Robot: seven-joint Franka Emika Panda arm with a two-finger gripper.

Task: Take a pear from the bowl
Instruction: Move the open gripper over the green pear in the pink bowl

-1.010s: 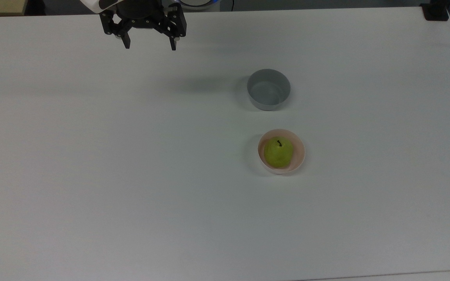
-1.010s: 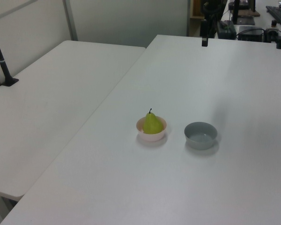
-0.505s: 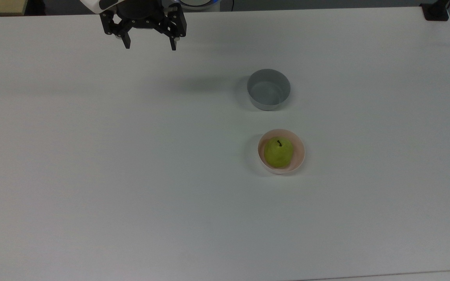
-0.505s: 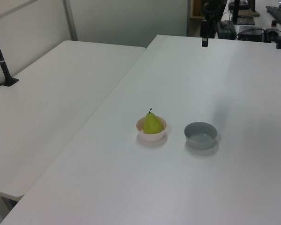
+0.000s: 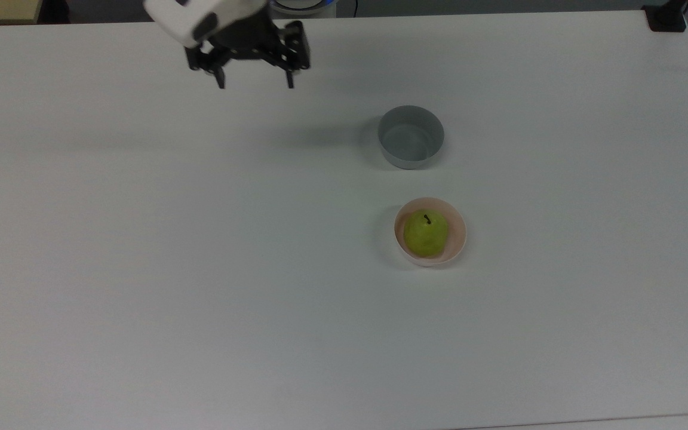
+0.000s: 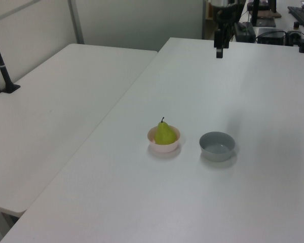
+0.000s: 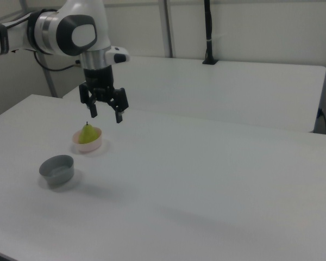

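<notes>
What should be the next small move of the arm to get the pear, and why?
Probably carry the hand toward the top view's lower right until it hangs above the pear. The hand is open and empty, high over bare table far from the pink bowl. The pear stands stem-up in that bowl; the grey bowl is empty.

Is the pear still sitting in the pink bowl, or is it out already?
In. The pear stands stem-up inside the pink bowl; the gripper hangs open above the table, apart from it.
</notes>
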